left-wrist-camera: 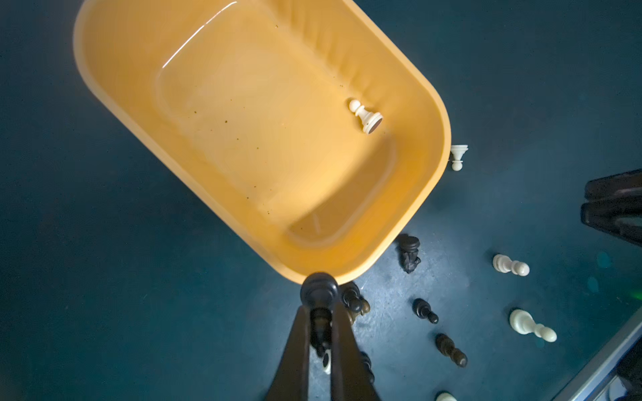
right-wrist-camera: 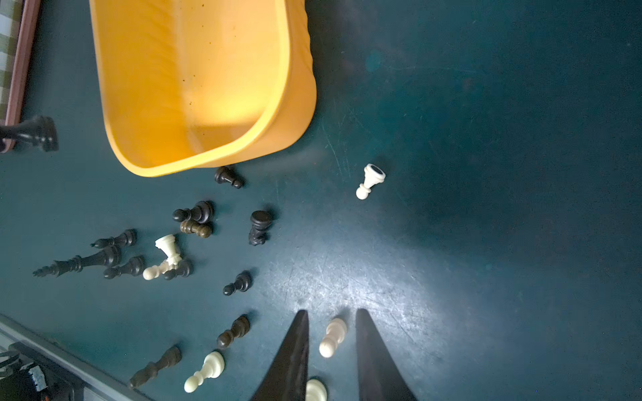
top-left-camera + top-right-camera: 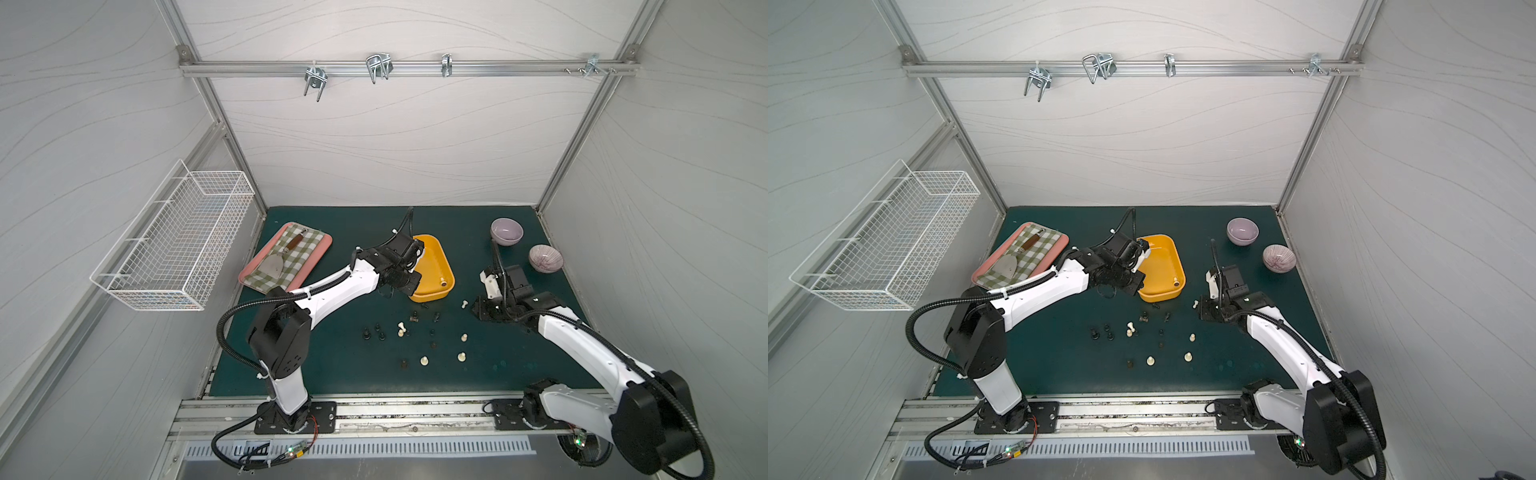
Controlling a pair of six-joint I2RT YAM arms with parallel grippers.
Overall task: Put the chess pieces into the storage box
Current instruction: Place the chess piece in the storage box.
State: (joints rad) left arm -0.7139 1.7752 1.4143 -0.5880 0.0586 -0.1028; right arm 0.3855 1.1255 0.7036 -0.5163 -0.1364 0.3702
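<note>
Storage box (image 1: 417, 194) sits just ahead of your left gripper (image 1: 319, 305), clamped on a black chess piece (image 1: 319, 291) at its near rim, so you likely must clear the rim and release; your right gripper (image 2: 331, 312) hovers empty above the table, jaws parted.

Yellow storage box (image 3: 1163, 259), scattered chess pieces (image 3: 1188, 356)

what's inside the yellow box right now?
One cream pawn lying on its side near the box wall; otherwise only specks. The box's far end is cut off in the left wrist view and partly covered by the left arm in both top views.
</note>
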